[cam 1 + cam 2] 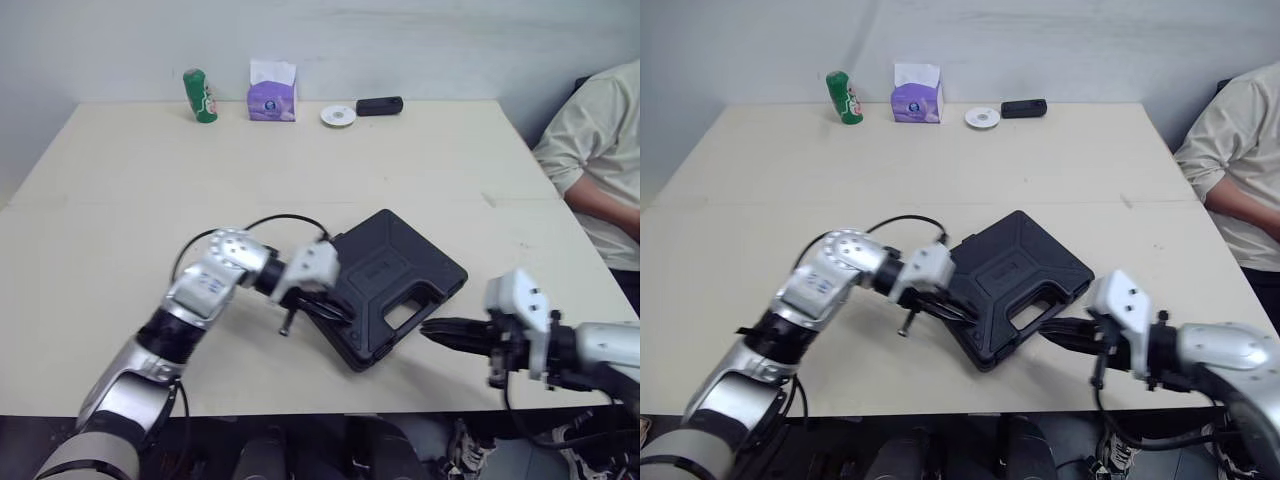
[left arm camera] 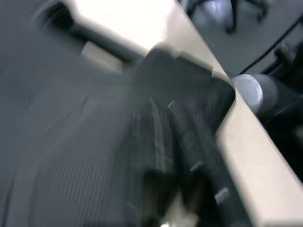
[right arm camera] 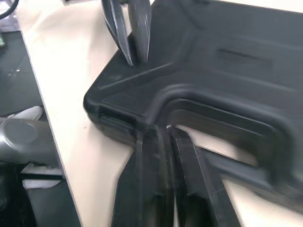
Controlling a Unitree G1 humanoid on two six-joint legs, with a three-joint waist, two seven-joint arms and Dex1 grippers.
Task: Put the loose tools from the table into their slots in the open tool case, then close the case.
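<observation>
While the black tool case (image 1: 385,265) lies with its lid shut, askew near the front edge of the desk (image 1: 300,160), both arms move close to it. The left pincer (image 1: 338,312) moves its tips above the lid near the case's left corner, fingers drawn together and gripping nothing. The right pincer (image 3: 163,135) moves just off the handle (image 3: 222,106) side, fingers almost closed with only a slit between them, empty.

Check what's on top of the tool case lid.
Left gripper moves above the tool case lid near a corner. Right gripper moves just off its near edge, not on top. Case shut, contents hidden.
</observation>
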